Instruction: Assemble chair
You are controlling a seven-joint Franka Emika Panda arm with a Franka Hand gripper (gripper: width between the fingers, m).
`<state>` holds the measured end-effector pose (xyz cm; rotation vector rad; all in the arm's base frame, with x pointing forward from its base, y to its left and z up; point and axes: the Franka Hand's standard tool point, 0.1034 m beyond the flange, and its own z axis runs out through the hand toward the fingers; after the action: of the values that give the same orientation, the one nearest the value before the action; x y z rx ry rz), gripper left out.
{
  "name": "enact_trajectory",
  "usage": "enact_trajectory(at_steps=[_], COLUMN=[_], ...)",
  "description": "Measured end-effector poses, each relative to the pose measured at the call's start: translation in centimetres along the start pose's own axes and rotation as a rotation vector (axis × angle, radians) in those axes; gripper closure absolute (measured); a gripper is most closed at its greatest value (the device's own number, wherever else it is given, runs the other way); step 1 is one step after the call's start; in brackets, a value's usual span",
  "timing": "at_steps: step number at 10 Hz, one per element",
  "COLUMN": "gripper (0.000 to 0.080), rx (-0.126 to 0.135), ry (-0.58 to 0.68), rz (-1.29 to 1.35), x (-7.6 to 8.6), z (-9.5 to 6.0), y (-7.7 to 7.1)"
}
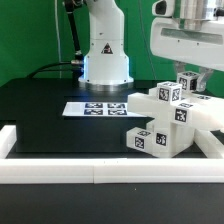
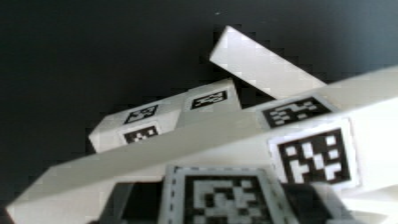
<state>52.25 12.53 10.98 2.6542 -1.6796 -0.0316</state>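
The chair stands as a cluster of white tagged blocks and bars on the black worktop, toward the exterior view's right, just inside the white border rail and beside the marker board. The gripper hangs over the top of the cluster, and its jaws appear to be closed partway on a small tagged block at the highest point of the assembly; the wrist view shows a tagged part right between the fingers, with the rest of the chair spread below. The contact itself is partly hidden, so the grip is a judgement, not a certainty. The step in hand looks like seating or turning this upper part into its joint. To do it well, the arm should keep the part square to the piece beneath it, press along the axis of the joint and not sideways, and move slowly, since the stacked parts rest loosely and a side push could slide or tip the whole cluster toward the rail.
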Motion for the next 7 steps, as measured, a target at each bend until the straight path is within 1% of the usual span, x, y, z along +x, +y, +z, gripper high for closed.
enact_trajectory(at_steps=[4,6,7], gripper=[0.0517,0.0517,0.0424], rx=[0.003,0.003,0.003], ry=[-0.012,-0.013,-0.013], rz=[0.275,0.290,0.271], x=[-0.27,-0.31,-0.32], z=[0.07,0.08,0.08], y=[-0.06,-0.07,-0.07])
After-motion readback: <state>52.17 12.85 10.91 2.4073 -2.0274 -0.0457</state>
